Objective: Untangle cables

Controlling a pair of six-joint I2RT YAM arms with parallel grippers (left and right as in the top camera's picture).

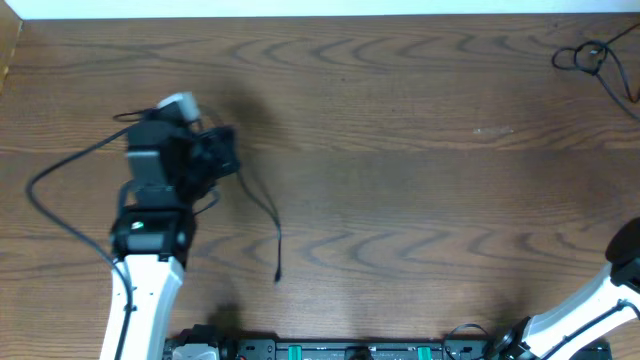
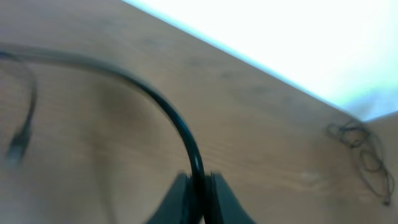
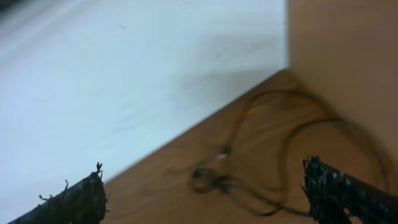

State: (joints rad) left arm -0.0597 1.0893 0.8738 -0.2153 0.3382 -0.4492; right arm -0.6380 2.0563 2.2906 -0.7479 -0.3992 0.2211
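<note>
A black cable (image 1: pixel 262 215) hangs over the wooden table, one plug end (image 1: pixel 278 276) toward the front and a wide loop (image 1: pixel 40 180) at the left. My left gripper (image 1: pixel 220 155) is shut on this cable. In the left wrist view the cord (image 2: pixel 180 127) arcs up out of the closed gripper (image 2: pixel 198 179). A thinner dark cable (image 1: pixel 585 55) sits tangled at the far right corner. My right gripper (image 3: pixel 211 199) hangs open above that thin cable (image 3: pixel 214 177), its fingers (image 3: pixel 74 202) wide apart and holding nothing. A small white piece (image 1: pixel 178 103) shows beside the left wrist; what it is I cannot tell.
The table's back edge meets a white wall (image 3: pixel 124 74). A wooden side wall (image 3: pixel 348 56) stands at the right corner. The arm bases and their wiring (image 1: pixel 330 350) line the front edge. Both arms' white links show in the overhead view.
</note>
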